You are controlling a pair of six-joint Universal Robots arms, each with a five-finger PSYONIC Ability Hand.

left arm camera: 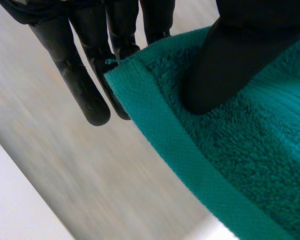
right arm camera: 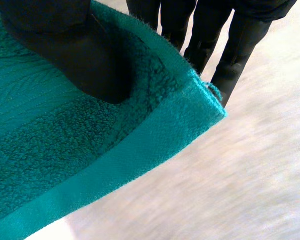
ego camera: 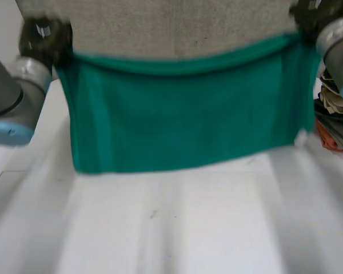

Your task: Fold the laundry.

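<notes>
a green towel (ego camera: 183, 120) was held up in the air above a white table (ego camera: 171, 228), spread flat and facing the head camera. its long axis ran side to side — from the robot's left hand (ego camera: 44, 37) at one upper corner to the right hand (ego camera: 311, 14) at the other. the top edge sagged a little in the middle between the two hands. the short sides hung straight down toward the table, and the lower edge slanted up to the right over the far part of the tabletop. whether it touched the surface could not be told.

in the left wrist view, the left hand was clamped on its corner of the towel: the thumb (left arm camera: 230, 60) pressed into the terry pile just inside the woven hem, with the fingers (left arm camera: 85, 85) straight behind the cloth. the right wrist view showed the same pinch mirrored — thumb (right arm camera: 75, 55) on the pile near the corner, fingers (right arm camera: 240, 45) behind the hem.

the left arm (ego camera: 11, 108) and right arm (ego camera: 340, 51) flanked the towel. a stack of folded plain cloths lay just beside the towel's edge on the robot's right.
</notes>
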